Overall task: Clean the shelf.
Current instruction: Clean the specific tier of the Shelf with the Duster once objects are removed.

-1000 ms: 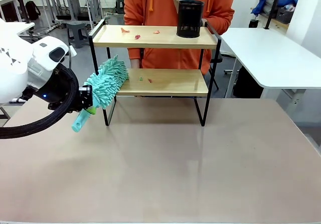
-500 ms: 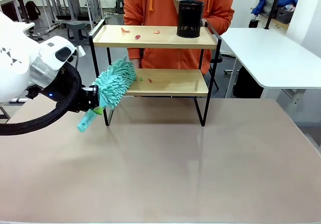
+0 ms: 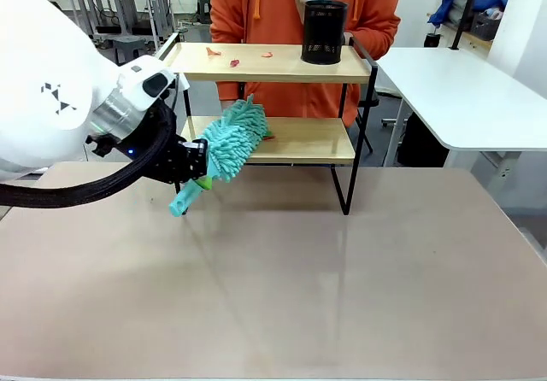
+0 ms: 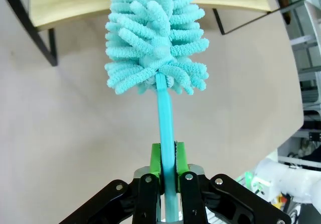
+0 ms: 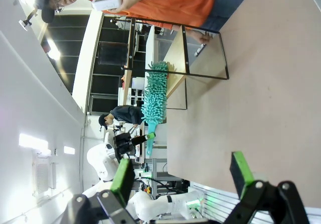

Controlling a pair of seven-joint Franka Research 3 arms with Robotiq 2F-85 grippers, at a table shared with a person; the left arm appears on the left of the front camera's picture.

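The shelf point(image 3: 282, 63) stands at the far side of the table, with two light wooden boards in a black frame. Small red scraps point(image 3: 233, 62) lie on its top board. My left gripper point(image 3: 195, 176) is shut on the handle of a teal fluffy duster point(image 3: 232, 138), whose head lies over the left part of the lower board point(image 3: 312, 142). In the left wrist view the green pads point(image 4: 155, 158) clamp the duster's handle point(image 4: 164, 113), and its head point(image 4: 153, 38) reaches the board's edge point(image 4: 65, 3). My right gripper point(image 5: 183, 176) is open and holds nothing, far from the shelf point(image 5: 175, 68).
A black mesh cup point(image 3: 325, 31) stands on the top board at the right. A person in an orange hoodie point(image 3: 282, 5) stands right behind the shelf. A white side table point(image 3: 461, 90) is at the right. The brown tabletop point(image 3: 299, 278) in front is bare.
My left arm has swung to the right and carried the duster from the shelf's left post onto the lower board. The right gripper has stayed open.
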